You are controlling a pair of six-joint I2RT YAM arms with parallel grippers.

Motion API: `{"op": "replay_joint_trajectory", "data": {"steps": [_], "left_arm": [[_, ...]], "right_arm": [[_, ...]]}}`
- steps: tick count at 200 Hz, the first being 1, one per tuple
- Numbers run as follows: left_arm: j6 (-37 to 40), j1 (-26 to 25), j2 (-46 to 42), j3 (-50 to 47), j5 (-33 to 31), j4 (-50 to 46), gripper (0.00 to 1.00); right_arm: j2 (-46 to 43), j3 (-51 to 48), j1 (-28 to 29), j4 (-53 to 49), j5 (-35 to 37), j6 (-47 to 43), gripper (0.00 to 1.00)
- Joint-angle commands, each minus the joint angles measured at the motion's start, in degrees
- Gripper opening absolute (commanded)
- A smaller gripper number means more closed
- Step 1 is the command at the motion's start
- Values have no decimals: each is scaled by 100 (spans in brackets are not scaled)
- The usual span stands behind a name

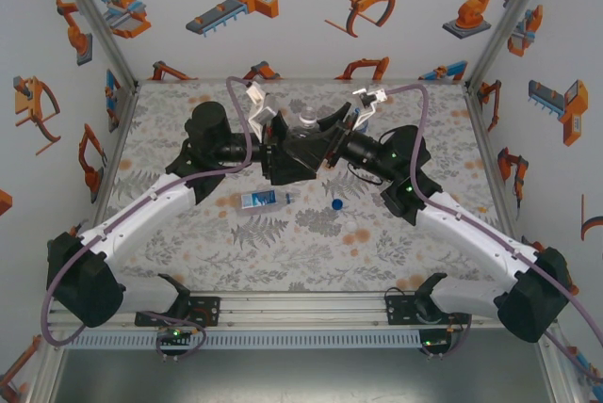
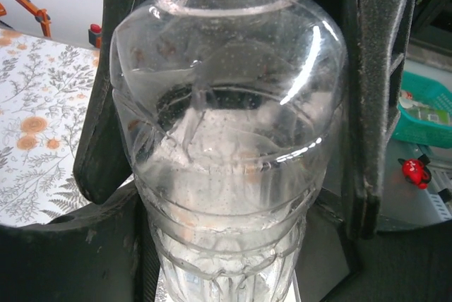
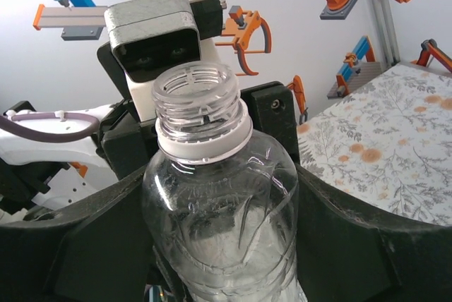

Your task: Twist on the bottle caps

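A clear bottle [image 1: 306,120] with no label is held up over the middle of the mat, both arms meeting at it. Its threaded neck [image 3: 196,97] is open, with a white ring below and no cap on it. My left gripper [image 1: 294,151] [image 2: 233,69] is shut on the bottle's body [image 2: 226,147], a finger pressed on each side. My right gripper [image 1: 330,142] [image 3: 222,210] is shut on the same bottle [image 3: 219,203] just below the shoulder. A second bottle [image 1: 264,199] with a blue-and-white label lies on the mat. A blue cap [image 1: 337,203] rests to its right.
The floral mat [image 1: 283,243] is boxed in by white walls printed with orange robots and by metal posts [image 1: 94,8]. Beyond the left gripper are a green basket [image 2: 427,108] and a small red object [image 2: 415,169]. The left wrist camera housing [image 3: 152,34] stands close behind the bottle neck.
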Motion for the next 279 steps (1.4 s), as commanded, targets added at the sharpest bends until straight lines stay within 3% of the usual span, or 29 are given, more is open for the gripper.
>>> {"op": "replay_joint_trajectory", "data": {"steps": [1,16,41,63,127,141,161,187,200,244,279], "left_arm": [[78,-41,-36,160,76,-70,47],[170,-43,-69,167,18,-174,43],[408,-26,-135,190,-62,-475,39],[716,60,-220,188,-159,-912,36],[725,883,-534,-209,52,-1006,21],[760,1104,-562,-233,227,-1095,6],[1214,1340,-543,-58,409,-1884,0],[2585,1455,-434,459,358,-3865,0],[2920,1516,-410,519,353,-4260,0],[2759,1788,-614,-93,826,-3436,5],[2594,1832,-592,-374,491,-3087,2]], "right_arm": [[-174,187,29,-23,-5,-161,46],[-200,188,29,-79,39,-190,50],[-346,260,29,-454,208,-440,72],[-530,415,-2,-1057,322,-853,78],[-901,597,-450,-2926,1226,-1385,79],[-846,583,-515,-3383,1420,-1380,78],[-664,559,-541,-4104,1795,-1212,76],[-320,542,-542,-5057,2151,-949,72],[-125,490,-542,-5435,2286,-782,71],[412,164,-542,-6137,2513,-403,66],[481,-344,-553,-6264,2584,-107,65]]}}
